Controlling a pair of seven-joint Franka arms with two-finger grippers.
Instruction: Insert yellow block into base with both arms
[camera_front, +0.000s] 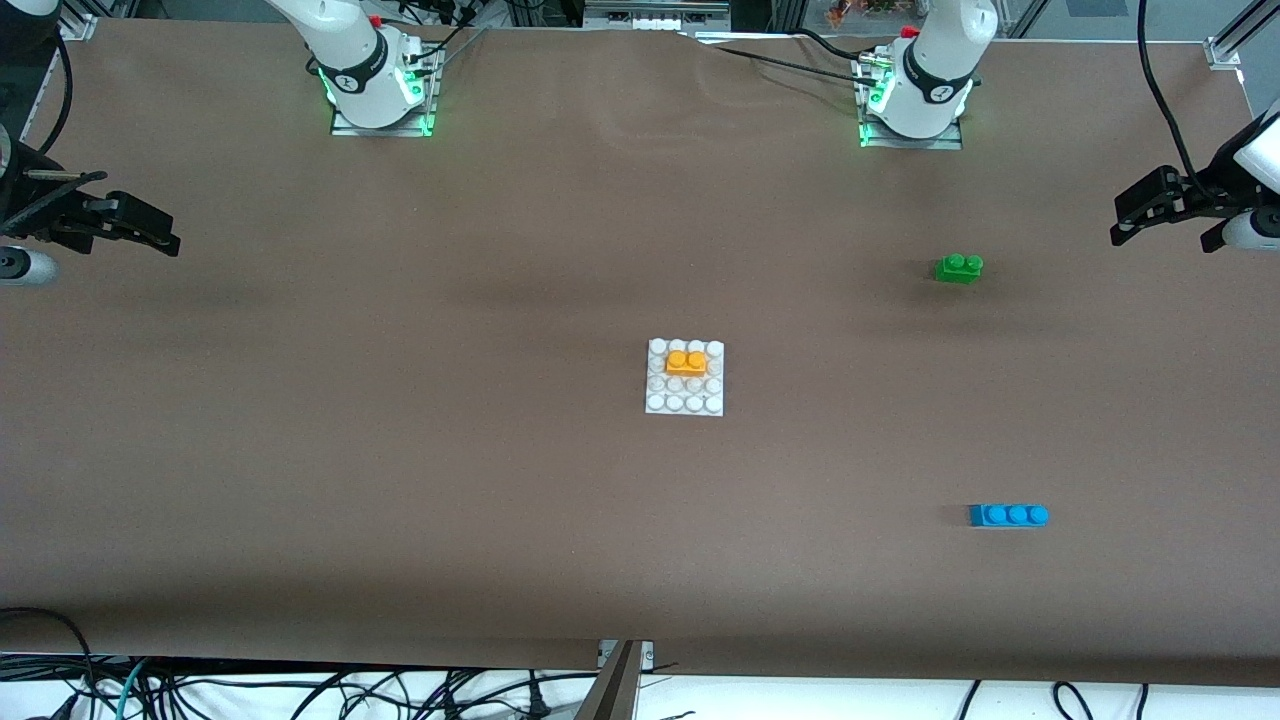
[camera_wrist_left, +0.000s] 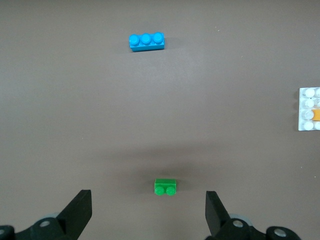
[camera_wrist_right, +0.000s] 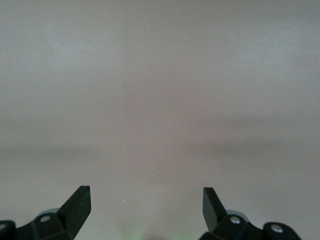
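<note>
Right now I see the yellow block (camera_front: 686, 362) seated on the base (camera_front: 684, 402), in the second stud row from the edge toward the robots, over the two middle columns. My base lies flat near the middle of the table (camera_front: 400, 450), well away from every edge.

My left gripper (camera_front: 1130, 218) hangs over the table's edge at the left arm's end, jaws spread wide and holding nothing. In the left wrist view its two black fingers (camera_wrist_left: 80, 210) stand far apart with bare table between them. That same view shows the green brick (camera_wrist_left: 165, 186) on the table below the gap, the blue brick (camera_wrist_left: 146, 41) well apart from it, and one edge of the base with a sliver of the yellow block at the frame's side.

My right gripper (camera_front: 155, 238) hangs over the edge at the right arm's end, also released and empty. The right wrist view gives me only its fingers (camera_wrist_right: 77, 205) spread over plain brown table.

Both arms wait, far from the base.

The green brick (camera_front: 958, 267) sits toward the left arm's end, farther from the front camera than the base. The blue brick (camera_front: 1009, 515) sits at that same end, nearer the front camera than the base. Neither brick touches anything else.
</note>
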